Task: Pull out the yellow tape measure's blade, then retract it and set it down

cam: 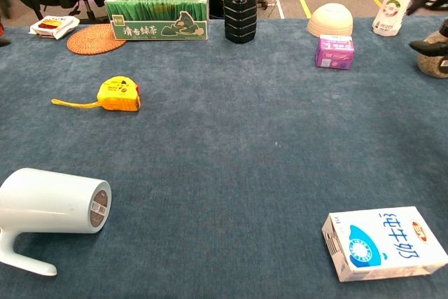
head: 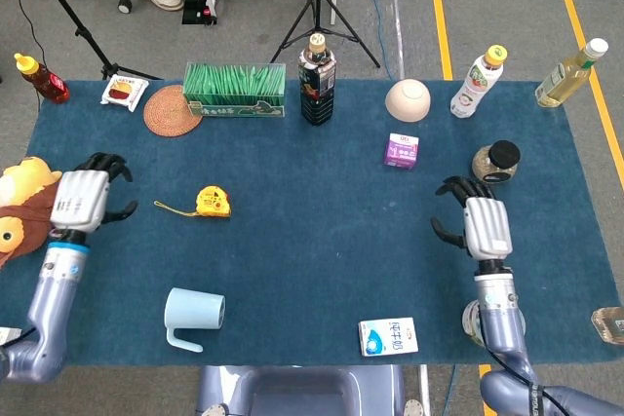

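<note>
The short strip that still trails from the tape (head: 214, 203) is its carrying strap, not the blade. The yellow case lies flat on the counter (head: 322, 241), well clear of the left hand (head: 83, 200) and right hand (head: 485, 226), both empty, fingers loosely spread.

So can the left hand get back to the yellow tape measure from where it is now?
Probably yes. The left hand sits empty near the table's left edge, and only bare blue cloth lies between it and the yellow tape measure. The strap trails toward the hand; the mug lies nearer the robot, out of the way.
</note>
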`<move>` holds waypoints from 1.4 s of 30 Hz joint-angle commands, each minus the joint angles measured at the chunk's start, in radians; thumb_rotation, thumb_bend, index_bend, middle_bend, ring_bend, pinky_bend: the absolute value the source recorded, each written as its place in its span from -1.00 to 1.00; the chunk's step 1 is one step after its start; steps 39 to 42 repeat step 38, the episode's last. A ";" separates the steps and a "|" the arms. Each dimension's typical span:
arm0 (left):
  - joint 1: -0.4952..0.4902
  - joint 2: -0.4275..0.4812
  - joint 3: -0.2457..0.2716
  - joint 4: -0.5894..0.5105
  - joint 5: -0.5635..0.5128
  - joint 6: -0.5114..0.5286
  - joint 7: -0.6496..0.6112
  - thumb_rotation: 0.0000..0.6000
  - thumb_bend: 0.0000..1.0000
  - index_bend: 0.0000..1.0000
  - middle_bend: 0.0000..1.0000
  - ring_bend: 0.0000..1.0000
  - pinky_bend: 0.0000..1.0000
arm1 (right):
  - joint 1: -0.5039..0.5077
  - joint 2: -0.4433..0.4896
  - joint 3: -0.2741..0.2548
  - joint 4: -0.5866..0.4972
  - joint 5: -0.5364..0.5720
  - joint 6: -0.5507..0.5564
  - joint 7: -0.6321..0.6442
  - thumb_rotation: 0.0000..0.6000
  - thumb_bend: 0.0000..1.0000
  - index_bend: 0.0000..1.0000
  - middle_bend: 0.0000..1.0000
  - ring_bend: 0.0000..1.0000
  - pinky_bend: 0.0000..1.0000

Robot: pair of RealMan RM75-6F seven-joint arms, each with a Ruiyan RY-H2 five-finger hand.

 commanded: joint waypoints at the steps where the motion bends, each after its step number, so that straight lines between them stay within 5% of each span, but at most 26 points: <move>1: 0.131 0.024 0.039 -0.003 0.081 0.133 -0.045 1.00 -0.55 -0.05 -0.32 -0.55 -0.23 | -0.027 0.030 -0.028 -0.010 -0.012 0.015 -0.031 1.00 -0.34 -0.13 -0.34 -0.41 -0.54; 11: 0.318 0.037 0.071 0.002 0.159 0.274 -0.112 1.00 -0.56 0.03 -0.25 -0.49 -0.23 | -0.113 0.113 -0.101 -0.083 -0.048 0.083 -0.124 1.00 -0.33 -0.07 -0.28 -0.37 -0.52; 24: 0.441 0.047 0.123 -0.042 0.224 0.283 -0.016 1.00 -0.56 0.02 -0.25 -0.49 -0.24 | -0.220 0.158 -0.173 -0.156 -0.105 0.177 -0.158 1.00 -0.34 -0.06 -0.26 -0.37 -0.52; 42: 0.484 0.068 0.082 -0.092 0.297 0.284 0.005 1.00 -0.56 0.03 -0.25 -0.49 -0.25 | -0.261 0.169 -0.162 -0.154 -0.132 0.198 -0.110 1.00 -0.34 -0.06 -0.26 -0.38 -0.53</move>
